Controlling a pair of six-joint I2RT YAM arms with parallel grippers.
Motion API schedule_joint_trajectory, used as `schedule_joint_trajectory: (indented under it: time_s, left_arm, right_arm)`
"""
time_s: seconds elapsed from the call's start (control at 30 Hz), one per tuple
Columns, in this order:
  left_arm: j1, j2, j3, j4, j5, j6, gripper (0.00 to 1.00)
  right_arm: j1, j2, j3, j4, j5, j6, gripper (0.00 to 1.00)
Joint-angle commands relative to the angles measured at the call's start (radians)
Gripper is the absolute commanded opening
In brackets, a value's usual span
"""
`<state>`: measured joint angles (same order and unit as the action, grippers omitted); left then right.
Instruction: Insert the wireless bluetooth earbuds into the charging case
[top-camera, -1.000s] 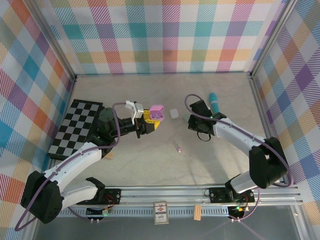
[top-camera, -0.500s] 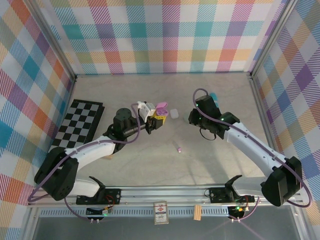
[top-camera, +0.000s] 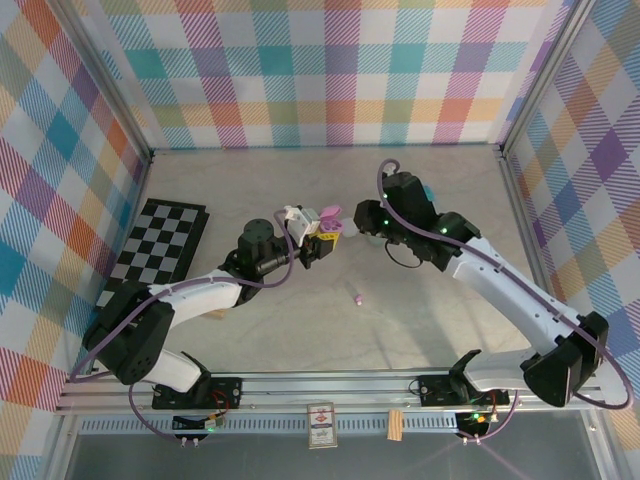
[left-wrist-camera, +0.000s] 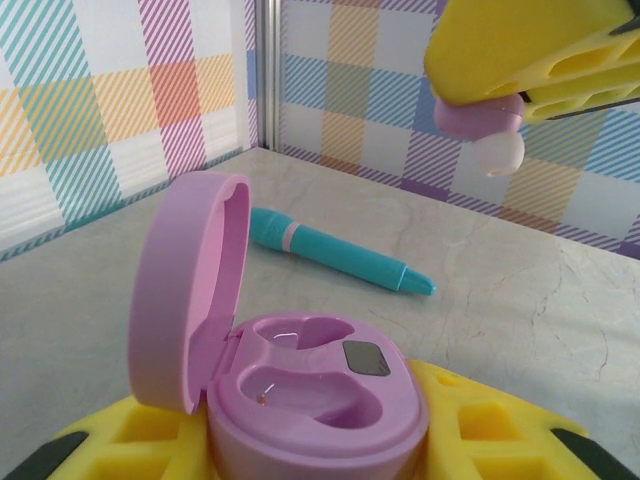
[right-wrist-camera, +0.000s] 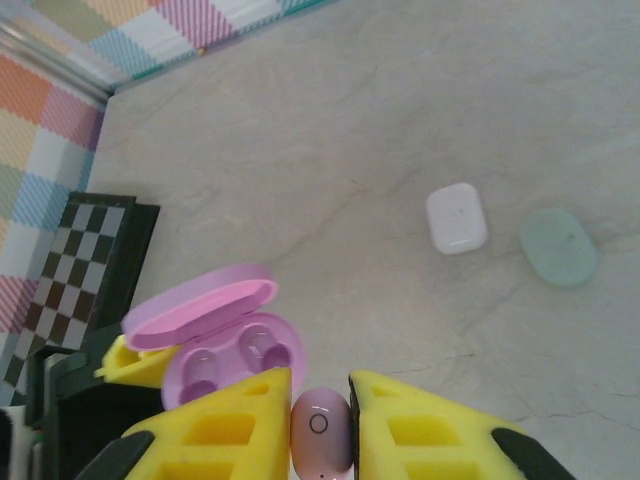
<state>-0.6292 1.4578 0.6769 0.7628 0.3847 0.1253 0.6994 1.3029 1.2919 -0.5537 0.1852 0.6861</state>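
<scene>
The pink earbud (right-wrist-camera: 320, 432), a smooth glossy bean with a small ring on its face and a whitish rounded tip, is pinched between the yellow foam pads (right-wrist-camera: 225, 420) of the right pincer (right-wrist-camera: 320, 400). Just ahead of that pincer's fingertips and slightly to their left sits the charging case (left-wrist-camera: 310, 385), a pebble-like shell of matte pink-purple plastic. It is gripped from both sides by the left pincer (top-camera: 322, 232), whose pads are pressed against its base. The case's lid (left-wrist-camera: 185, 290) stands hinged up on the side away from the right pincer, leaving the rim and two hollowed wells open from above. From the left wrist, the held earbud hangs above and beyond the case's open edge, apart from it. A second, loose earbud (top-camera: 357, 297) lies on the table behind both pincers, toward the arm bases, with bare surface all around it. The table (right-wrist-camera: 400, 100) is pale, faintly veined stone-look sheet. Ahead and to the right of the right pincer lie a white rounded-square case (right-wrist-camera: 456, 218) and a mint oval case (right-wrist-camera: 558, 246), close together and well apart from the fingers. A teal cylinder (left-wrist-camera: 340, 250) lies beyond the left pincer, near the plaid wall (left-wrist-camera: 100, 100). A checkerboard mat (right-wrist-camera: 95, 250) lies past the charging case by the wall edge.
</scene>
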Motion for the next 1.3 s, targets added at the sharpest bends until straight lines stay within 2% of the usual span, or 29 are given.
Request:
schedule_joint_trajectory:
  time_s: [0.0,0.7,1.27]
  left_arm:
    - [-0.018,0.006,0.039,0.058,-0.007,0.021,0.31]
    - [-0.038,0.032,0.064,0.059,0.016,-0.001,0.3]
    - [-0.038,0.031,0.073,0.072,0.002,-0.021,0.3]
  right_arm:
    - [0.013,0.031,0.044,0.04,-0.038,-0.034,0.21]
    - [0.035,0.136,0.061,0.144,-0.162,-0.037,0.21]
    - [0.055,0.138,0.018,0.128,-0.096,-0.041,0.21]
